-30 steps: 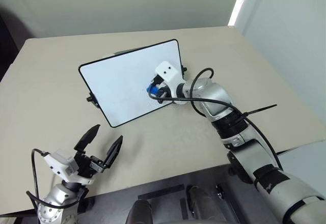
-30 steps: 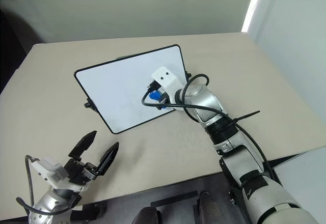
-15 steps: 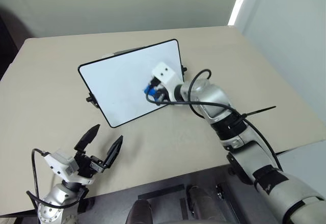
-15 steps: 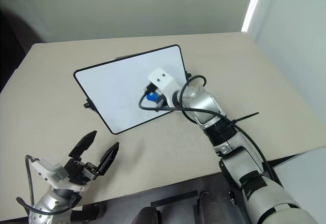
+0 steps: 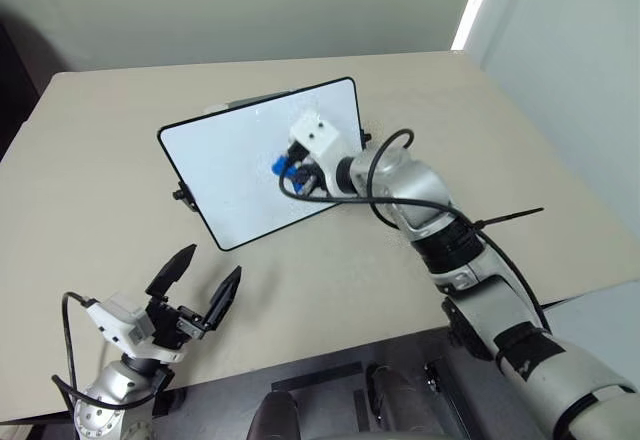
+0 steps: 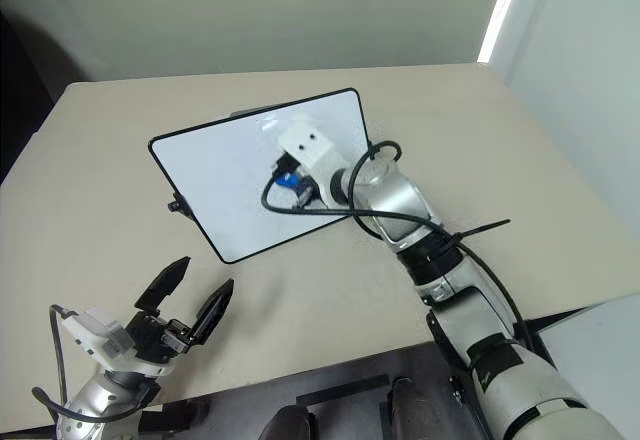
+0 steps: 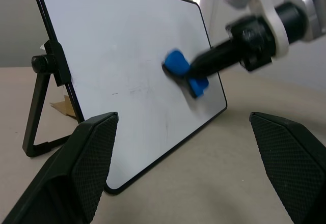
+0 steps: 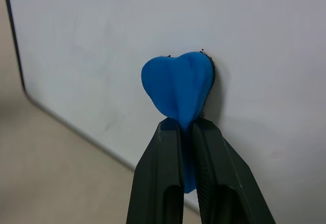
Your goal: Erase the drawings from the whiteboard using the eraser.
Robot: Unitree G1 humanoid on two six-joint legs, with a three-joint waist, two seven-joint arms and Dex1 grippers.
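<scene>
**Eraser slides toward the board's middle, pressed flat on the white face**

Since a second ago, the right pincer [image 5: 283, 169] has carried the eraser [image 5: 281, 167] leftward and a little up across the whiteboard [image 5: 225, 175], from near its right edge toward the centre. Its two black fingers are clamped tight on the blue bone-shaped eraser, whose free lobe sticks out past the fingertips and touches the board; its long axis runs along the tilted surface, felt side flat against it. The board stands propped on the tabletop [image 5: 100, 160], leaning back.

No clear red drawings show on the board; the left wrist view gives only faint grey traces just left of the eraser, so any remaining wiping probably lies that way, on the side away from the arm. The right arm is plainly the nearer one. The left pincer [image 5: 200, 285] hangs over the tabletop's near edge, well apart from the board, fingers spread wide and holding nothing.
</scene>
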